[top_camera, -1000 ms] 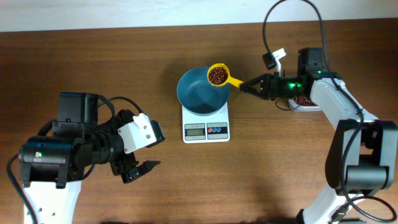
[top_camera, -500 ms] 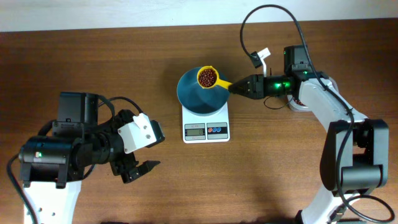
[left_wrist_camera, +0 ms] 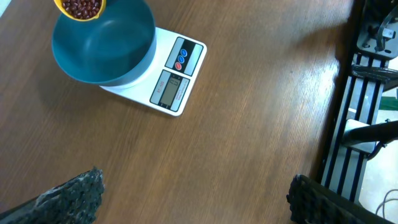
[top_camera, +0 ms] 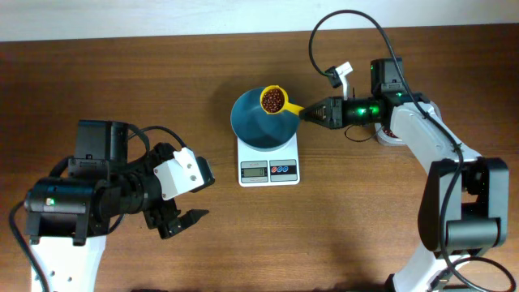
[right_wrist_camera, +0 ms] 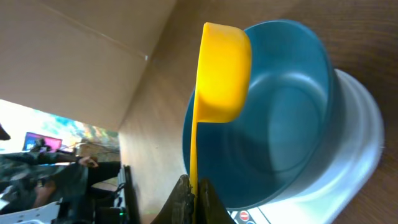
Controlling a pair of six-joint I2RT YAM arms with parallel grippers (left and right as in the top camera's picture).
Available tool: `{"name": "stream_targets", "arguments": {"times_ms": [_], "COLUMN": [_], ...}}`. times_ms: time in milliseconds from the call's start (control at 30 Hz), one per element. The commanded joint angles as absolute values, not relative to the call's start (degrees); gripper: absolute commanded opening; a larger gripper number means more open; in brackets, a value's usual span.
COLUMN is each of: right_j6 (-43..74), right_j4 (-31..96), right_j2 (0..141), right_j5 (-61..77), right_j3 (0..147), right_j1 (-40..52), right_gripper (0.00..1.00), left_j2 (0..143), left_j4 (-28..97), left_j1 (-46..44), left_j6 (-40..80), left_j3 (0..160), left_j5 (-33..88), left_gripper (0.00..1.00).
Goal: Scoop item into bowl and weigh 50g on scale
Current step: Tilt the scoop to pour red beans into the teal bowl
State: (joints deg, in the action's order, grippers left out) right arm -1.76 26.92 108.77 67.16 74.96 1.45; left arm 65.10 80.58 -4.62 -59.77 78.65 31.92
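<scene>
1. The right claw (top_camera: 311, 113) is seen closed tight on the handle of a yellow scoop (top_camera: 289, 105).
2. The scoop is held open side up over the far right part of the teal bowl (top_camera: 253, 128), and a load of red-brown beans (top_camera: 273, 99) is carried in its cup.
3. The bowl is seated on the white scale (top_camera: 268, 169), which is set near the middle of the wooden worktop (top_camera: 349, 219).
4. The scale's display and its red and blue buttons are turned toward the robot; the reading cannot be made out.
5. The left claw (top_camera: 195, 195) is held wide open with nothing gripped, well apart from the scale, over the left of the worktop.
</scene>
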Motion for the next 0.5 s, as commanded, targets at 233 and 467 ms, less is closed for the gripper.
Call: {"name": "stream_targets", "arguments": {"times_ms": [233,467], "right_j6": [-4.1,-4.3], "right_j4": [26.8,28.7], "right_j2": [104.8,100.4], "right_j5": [64.0,58.2], "right_j3": [76.0,76.0], "right_j1": [1.9,1.9], "right_gripper": [0.04,0.04], "left_j2": [65.1,65.1], "left_j4": [80.6,80.6], "left_j1": [-4.2,-4.2], "left_j6": [-59.2,-59.2], "left_j3": [79.5,79.5], "left_j5": [32.1,32.1], "left_gripper": [0.99,0.99]}}
